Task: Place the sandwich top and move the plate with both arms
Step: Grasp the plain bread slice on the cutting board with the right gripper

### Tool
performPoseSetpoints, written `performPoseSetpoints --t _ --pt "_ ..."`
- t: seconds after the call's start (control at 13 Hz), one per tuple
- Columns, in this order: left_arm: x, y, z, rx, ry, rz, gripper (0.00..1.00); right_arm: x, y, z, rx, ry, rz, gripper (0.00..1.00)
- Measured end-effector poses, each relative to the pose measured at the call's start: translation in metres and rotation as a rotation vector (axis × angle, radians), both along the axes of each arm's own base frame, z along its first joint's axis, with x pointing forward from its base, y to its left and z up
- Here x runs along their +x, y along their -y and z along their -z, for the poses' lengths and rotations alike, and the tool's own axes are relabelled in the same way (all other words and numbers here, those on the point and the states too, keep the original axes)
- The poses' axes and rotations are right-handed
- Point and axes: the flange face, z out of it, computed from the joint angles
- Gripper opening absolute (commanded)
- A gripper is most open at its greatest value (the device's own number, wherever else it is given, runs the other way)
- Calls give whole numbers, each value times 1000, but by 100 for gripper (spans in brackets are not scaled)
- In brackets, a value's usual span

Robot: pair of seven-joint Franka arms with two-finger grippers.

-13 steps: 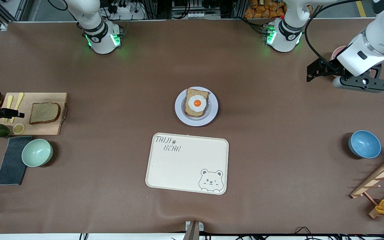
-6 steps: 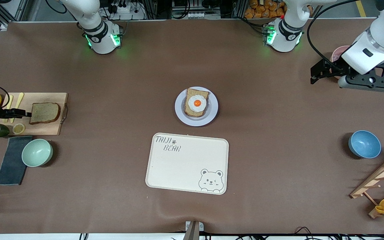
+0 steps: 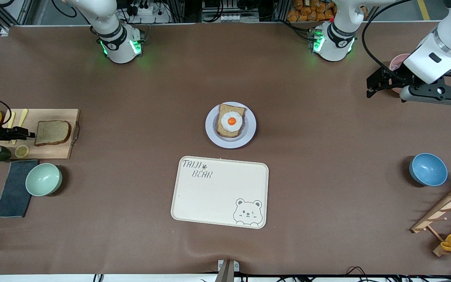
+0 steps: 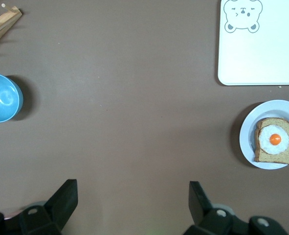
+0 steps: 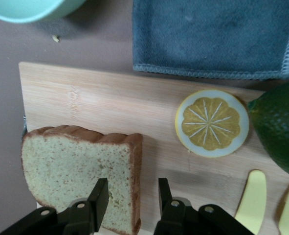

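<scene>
sandwich top [image 5: 80,169] between right gripper [image 5: 129,198] fingers, on cutting board [image 5: 110,105]

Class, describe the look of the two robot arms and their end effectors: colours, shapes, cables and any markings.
Both arms are white, rounded and jointed, with black bands and green lights at their bases. A black cable loops along the left arm. The left end effector and the right end effector are black, each with two flat, angular fingers fixed by small silver screws.
</scene>
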Motion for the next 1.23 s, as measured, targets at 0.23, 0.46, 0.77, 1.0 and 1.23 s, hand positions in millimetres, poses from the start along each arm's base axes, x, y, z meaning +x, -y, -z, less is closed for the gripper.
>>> performPoseSetpoints --t 0.23,0.46,0.77,1.0,1.23 --pt "0 0 0 0 0 0 100 -2 -2 14 16 -16 -4 43" --pt "0 0 0 0 0 0 100 -4 -3 19 22 -25 -5 31" --pt "0 1 0 0 0 1 100 -6 -5 21 29 -34 -5 0" --pt "0 2 0 0 -1 3 100 -6 -5 21 31 -36 -6 0" --pt "0 2 1 1 -1 3 100 -5 -11 15 64 -71 -17 0"
